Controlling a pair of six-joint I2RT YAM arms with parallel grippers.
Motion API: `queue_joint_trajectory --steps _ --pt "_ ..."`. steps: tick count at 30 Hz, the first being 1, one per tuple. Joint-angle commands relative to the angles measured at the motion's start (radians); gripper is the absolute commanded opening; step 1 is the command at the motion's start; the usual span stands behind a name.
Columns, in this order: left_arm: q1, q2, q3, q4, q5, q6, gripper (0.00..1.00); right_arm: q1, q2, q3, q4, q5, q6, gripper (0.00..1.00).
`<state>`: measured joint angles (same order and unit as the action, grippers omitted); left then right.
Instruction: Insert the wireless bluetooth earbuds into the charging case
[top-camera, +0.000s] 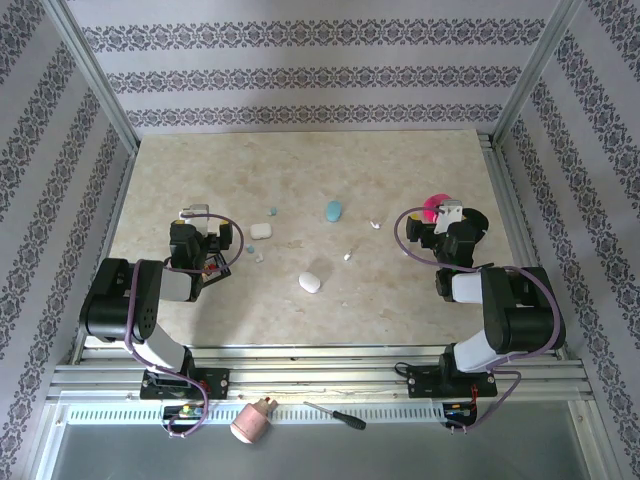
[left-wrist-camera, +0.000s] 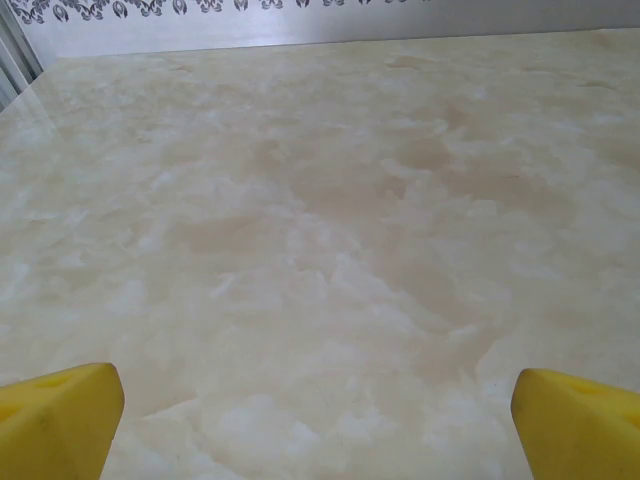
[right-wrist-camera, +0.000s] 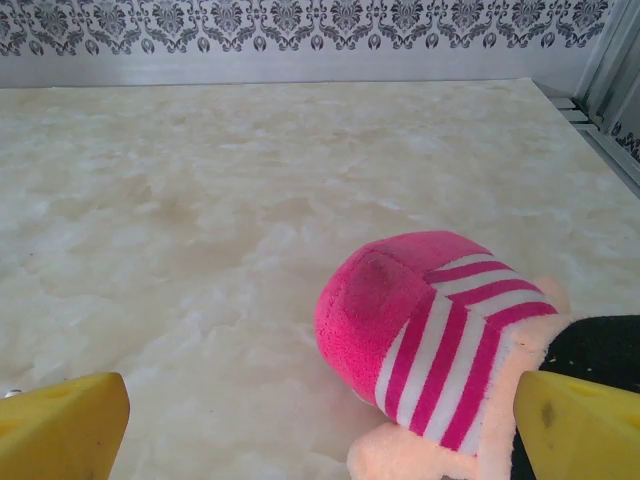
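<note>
Nearest us, on the near rail below the arm bases: a pinkish capped object (top-camera: 252, 422) and a screwdriver (top-camera: 335, 415) just to its right, apart.

The marbled beige table (top-camera: 300, 165) takes up the whole workspace, with patterned walls round it.

We see the left arm (top-camera: 125, 305) folded at near left and the right arm (top-camera: 510, 310) folded at near right, both wrists pointing at the far wall. In its wrist view the left gripper (left-wrist-camera: 318, 428) has its yellow fingertips (left-wrist-camera: 60, 420) wide apart, with bare table between and ahead of them. The right gripper (right-wrist-camera: 320, 428) also has its jaws wide apart and clamps nothing.

A plush toy (right-wrist-camera: 400, 310), pink with pink-and-white stripes and a peach edge, lies just ahead of the right gripper, toward its right finger. We can't tell if they touch.

From above, three cases lie mid-table between the arms: blue case (top-camera: 333, 210) farthest, white case (top-camera: 261, 230) left of it near the left gripper, second white case (top-camera: 310, 283) nearest, all apart.

All the earbuds are loose on the table, none in a case:
- blue-green bud (top-camera: 272, 211), just beyond the white case
- white bud (top-camera: 375, 224), right of the blue case
- second white bud (top-camera: 348, 256), between the blue case and the second white case
- pale specks (top-camera: 254, 256), just near-side of the white case, too small to identify
</note>
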<state>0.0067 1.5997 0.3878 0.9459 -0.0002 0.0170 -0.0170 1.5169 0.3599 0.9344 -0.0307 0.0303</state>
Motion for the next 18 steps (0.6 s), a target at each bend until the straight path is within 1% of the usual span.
queue_joint_trajectory --steps 1,6,8,18 --pt "-0.003 -0.009 0.002 -0.004 0.018 -0.016 0.99 0.008 0.006 0.011 0.01 0.012 0.02 0.98" --pt "-0.003 -0.009 0.002 -0.005 0.02 -0.015 0.99 0.008 0.007 0.013 0.008 0.012 0.017 0.99" --pt "-0.002 -0.009 0.002 -0.004 0.019 -0.016 0.99 0.009 0.009 0.02 -0.005 -0.012 0.009 0.98" --pt "-0.003 -0.009 0.001 -0.006 0.02 -0.015 0.99 0.009 0.01 0.019 0.001 -0.012 0.011 0.98"
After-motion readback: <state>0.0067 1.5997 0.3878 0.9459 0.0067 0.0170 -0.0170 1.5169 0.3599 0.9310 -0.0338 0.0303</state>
